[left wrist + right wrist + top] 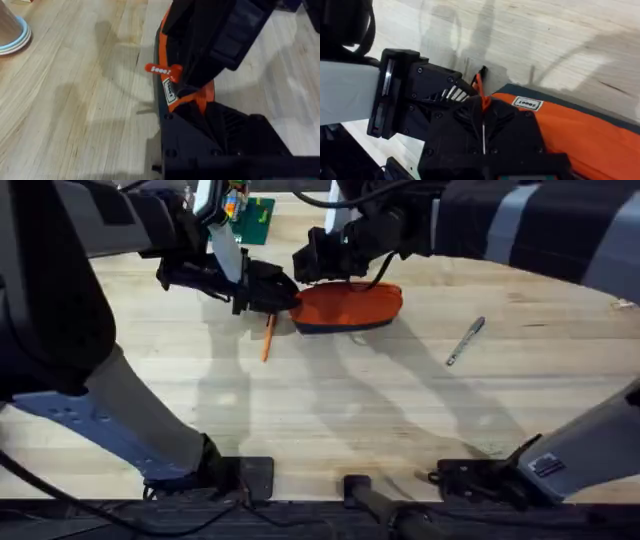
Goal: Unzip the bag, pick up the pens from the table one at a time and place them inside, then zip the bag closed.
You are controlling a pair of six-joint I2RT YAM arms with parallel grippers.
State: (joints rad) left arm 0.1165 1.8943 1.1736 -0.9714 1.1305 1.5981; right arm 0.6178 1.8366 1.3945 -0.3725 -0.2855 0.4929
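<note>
One bag point(348, 307) on the table point(330, 410), two pens: orange point(267, 338) left of bag, silver-grey point(465, 341) right. Left gripper point(285, 295) clenched on bag's end; right gripper point(312, 265) clamped at the zipper.

The left end of the bag point(350, 307) is hidden under both grippers in the overhead view, so its zipper cannot be seen there. In the left wrist view the right gripper point(200, 75) covers most of the bag, and the small print on the orange pull tab point(161, 70) is too blurred to read. The orange pen point(268, 338) has its upper end tucked under the left gripper point(262, 292).
</note>
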